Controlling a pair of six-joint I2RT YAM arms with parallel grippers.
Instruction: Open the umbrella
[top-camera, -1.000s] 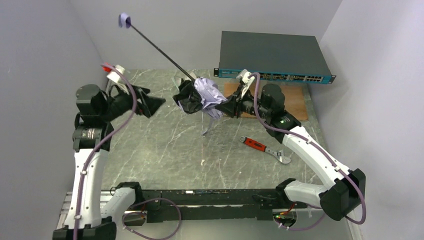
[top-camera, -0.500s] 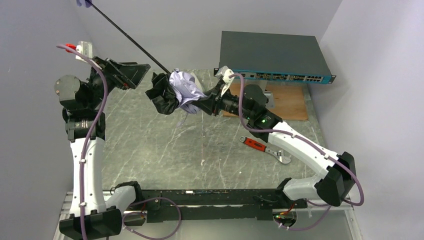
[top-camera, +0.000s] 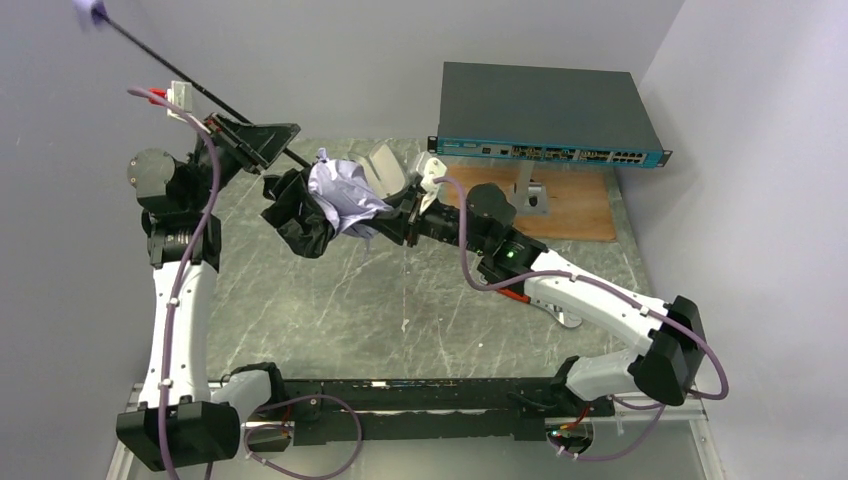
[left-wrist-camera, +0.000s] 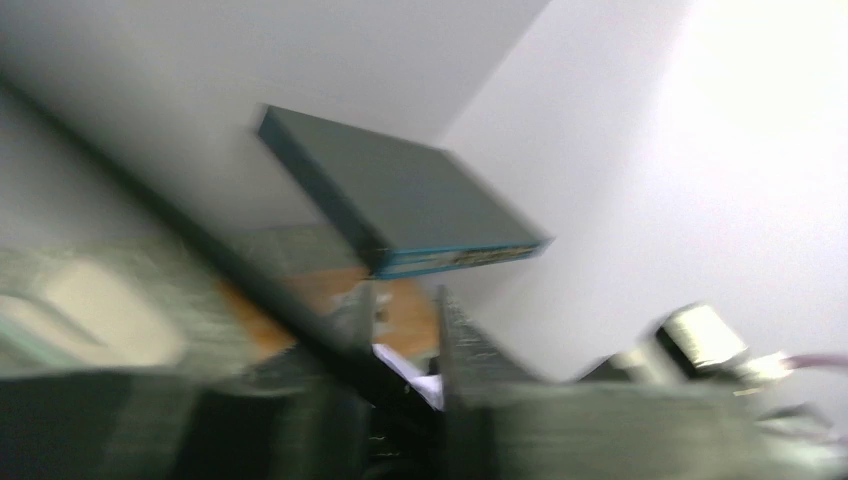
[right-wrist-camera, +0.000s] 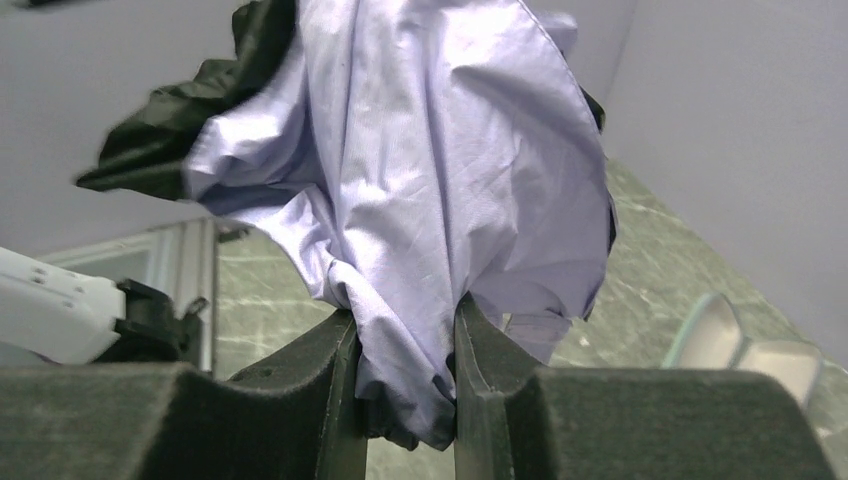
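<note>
The umbrella (top-camera: 338, 190) hangs in the air over the table's back left, its lavender fabric crumpled around black lining (top-camera: 295, 215). Its thin black shaft (top-camera: 170, 70) runs up-left to the small lavender handle (top-camera: 92, 8). My left gripper (top-camera: 283, 147) straddles the shaft just above the canopy. In the blurred left wrist view the shaft (left-wrist-camera: 200, 250) crosses between the fingers of the left gripper (left-wrist-camera: 402, 295), with a gap still showing beside it. My right gripper (top-camera: 385, 215) is shut on a bunched fold of the umbrella (right-wrist-camera: 430, 150), pinched in the right gripper (right-wrist-camera: 405, 315).
A grey network switch (top-camera: 545, 105) stands at the back right over a wooden board (top-camera: 585, 210). A pale green case (top-camera: 385, 160) lies behind the umbrella, also seen as the case (right-wrist-camera: 740, 340). A red-handled wrench (top-camera: 512, 294) peeks from under the right arm. The left wall is close to the handle.
The right arm carried the umbrella left, and its handle swung up toward the left wall. The left gripper rose to the shaft, and its jaws narrowed around it.
</note>
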